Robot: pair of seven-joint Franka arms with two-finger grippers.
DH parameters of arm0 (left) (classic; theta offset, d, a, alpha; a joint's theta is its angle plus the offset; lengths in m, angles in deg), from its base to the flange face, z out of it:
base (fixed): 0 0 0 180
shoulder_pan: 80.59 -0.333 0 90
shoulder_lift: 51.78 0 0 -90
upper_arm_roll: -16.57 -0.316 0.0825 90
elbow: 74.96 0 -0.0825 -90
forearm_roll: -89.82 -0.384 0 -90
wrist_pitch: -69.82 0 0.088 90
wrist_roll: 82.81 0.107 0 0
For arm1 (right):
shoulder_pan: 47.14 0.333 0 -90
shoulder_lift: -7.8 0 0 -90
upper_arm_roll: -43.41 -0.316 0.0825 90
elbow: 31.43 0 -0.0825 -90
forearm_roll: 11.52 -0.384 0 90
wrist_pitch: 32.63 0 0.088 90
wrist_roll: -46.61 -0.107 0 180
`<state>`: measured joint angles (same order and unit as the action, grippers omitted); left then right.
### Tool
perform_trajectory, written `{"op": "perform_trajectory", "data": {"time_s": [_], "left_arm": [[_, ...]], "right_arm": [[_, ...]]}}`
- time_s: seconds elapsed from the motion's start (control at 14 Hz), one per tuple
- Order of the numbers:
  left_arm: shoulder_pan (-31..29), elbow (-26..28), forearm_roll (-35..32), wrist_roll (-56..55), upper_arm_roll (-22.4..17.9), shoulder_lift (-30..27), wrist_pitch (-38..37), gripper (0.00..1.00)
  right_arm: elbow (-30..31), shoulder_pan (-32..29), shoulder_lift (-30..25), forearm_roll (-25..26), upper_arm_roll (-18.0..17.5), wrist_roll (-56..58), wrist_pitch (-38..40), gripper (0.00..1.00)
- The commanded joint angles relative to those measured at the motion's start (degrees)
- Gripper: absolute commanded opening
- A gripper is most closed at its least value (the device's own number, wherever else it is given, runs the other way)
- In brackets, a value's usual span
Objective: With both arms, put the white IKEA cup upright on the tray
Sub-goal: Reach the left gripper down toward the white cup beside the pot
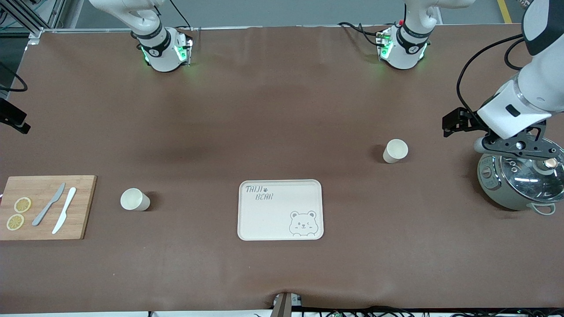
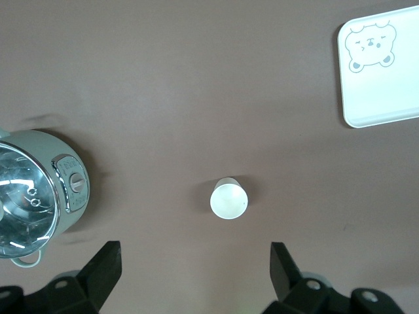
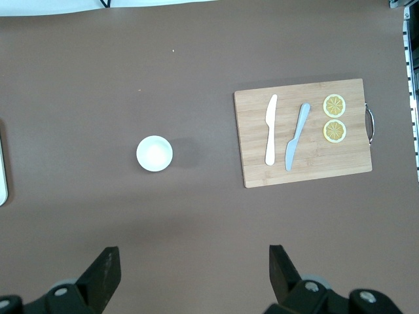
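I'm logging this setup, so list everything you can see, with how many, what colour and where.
tray: 1, cream with grey bear drawing, mid-table, nearest the front camera.
cups: 2, white, upright; one toward the left arm's end, one toward the right arm's end, between tray and board.
cutting board: 1, wooden, at the right arm's end.
knives: 2, on the board; one grey, one white.
lemon slices: 2, yellow, on the board.
pot: 1, pale green with glass lid, at the left arm's end.
left tool: open, high above a cup.
right tool: open, above bare table.

A cream bear-print tray (image 1: 280, 210) lies flat mid-surface; two white cups (image 1: 395, 151) (image 1: 134, 199) stand upright off it, one toward each arm's end
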<state>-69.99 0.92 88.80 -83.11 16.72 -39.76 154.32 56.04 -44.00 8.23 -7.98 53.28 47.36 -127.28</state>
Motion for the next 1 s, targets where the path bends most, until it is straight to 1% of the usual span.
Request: {"op": "perform_trajectory", "data": {"time_s": [0.0,0.21,0.29,0.36,0.43,0.5,0.71,0.79,0.93], "left_arm": [[0.3,0.0,-1.9,-0.8,0.3,-0.1,0.1,1.0],[0.1,0.0,-1.3,-0.8,0.6,-0.2,0.1,1.0],[-0.1,0.6,-1.4,-0.3,0.6,-0.3,0.1,1.0],[-0.1,2.4,-1.4,-0.2,0.6,-0.9,1.4,1.0],[-0.5,5.8,-1.4,-0.1,0.7,-1.8,3.8,1.0],[-0.7,10.5,-1.1,0.1,0.7,-3.4,7.6,1.0],[-0.7,26.4,-1.1,0.3,0.7,-8.6,19.9,1.0],[-0.7,30.1,-1.1,0.3,0.7,-9.5,22.9,1.0],[-0.4,33.3,-1.3,0.3,0.7,-9.2,25.4,1.0]], "right_arm": [[-1.2,-0.6,0.5,0.4,-0.5,-0.5,0.5,1.0],[-1.2,-0.6,0.5,0.4,-0.5,-0.5,0.5,1.0],[-1.2,-0.6,0.5,0.4,-0.5,-0.5,0.5,1.0],[-1.2,-0.6,0.5,0.4,-0.5,-0.5,0.5,1.0],[-1.2,-0.6,0.5,0.4,-0.5,-0.5,0.5,1.0],[-1.2,-0.6,0.5,0.4,-0.5,-0.5,0.5,1.0],[-1.2,-0.6,0.5,0.4,-0.5,-0.5,0.5,1.0],[-1.2,-0.5,0.5,0.4,-0.5,-0.5,0.6,1.0],[-1.0,-0.1,0.5,0.5,-0.5,-0.5,1.1,1.0]]}}
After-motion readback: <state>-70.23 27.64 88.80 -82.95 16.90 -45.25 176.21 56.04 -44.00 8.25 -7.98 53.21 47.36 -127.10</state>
